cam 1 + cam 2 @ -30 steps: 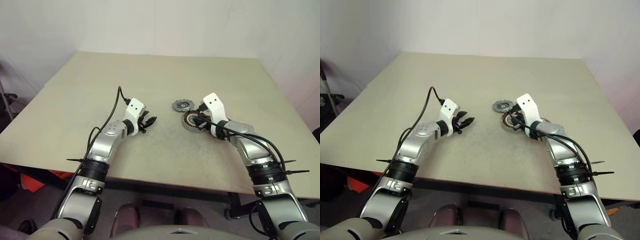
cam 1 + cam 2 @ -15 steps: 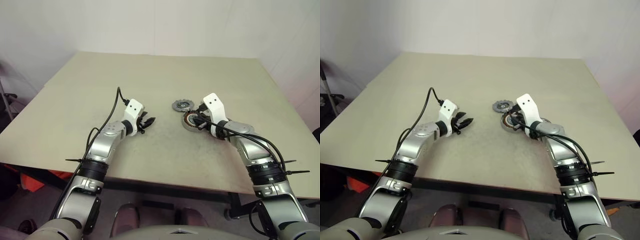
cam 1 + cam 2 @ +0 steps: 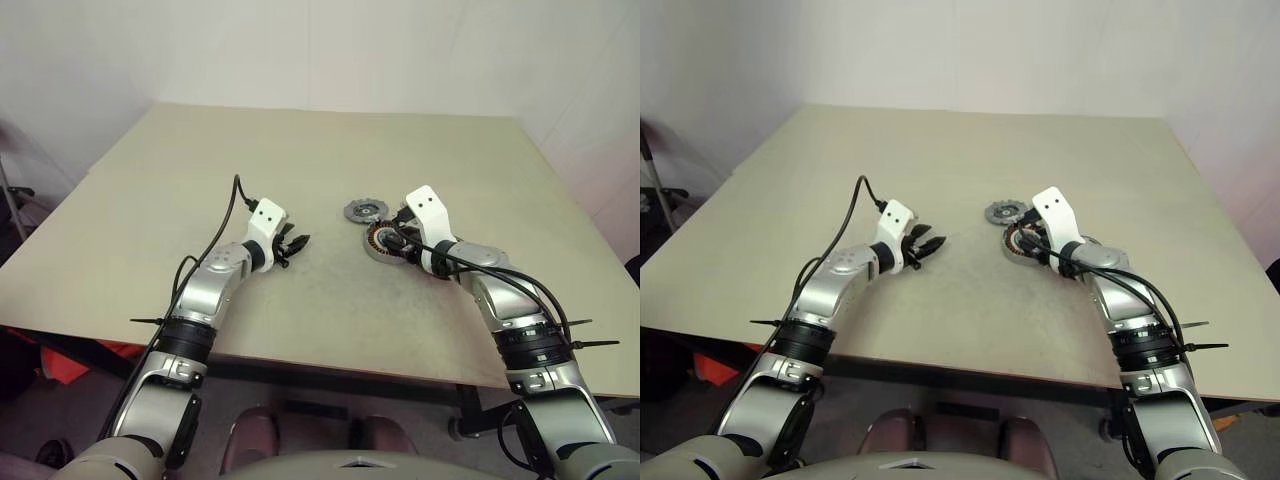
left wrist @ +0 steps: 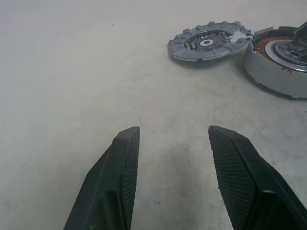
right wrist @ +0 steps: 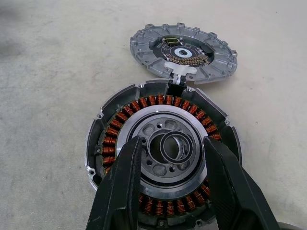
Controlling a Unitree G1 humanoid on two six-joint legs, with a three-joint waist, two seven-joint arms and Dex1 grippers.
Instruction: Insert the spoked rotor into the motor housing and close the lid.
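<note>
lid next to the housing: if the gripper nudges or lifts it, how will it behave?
The lid looks like a rigid metal disc, so probably stiff. Lying flat on the table, it would likely slide, not roll. A white link seems to join it to the motor housing, so lifting may drag that.

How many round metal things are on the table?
2 for sure: the motor housing with copper coils, under the right tool, and the lid lying flat just beyond, touching its rim. More may be hidden.
</note>
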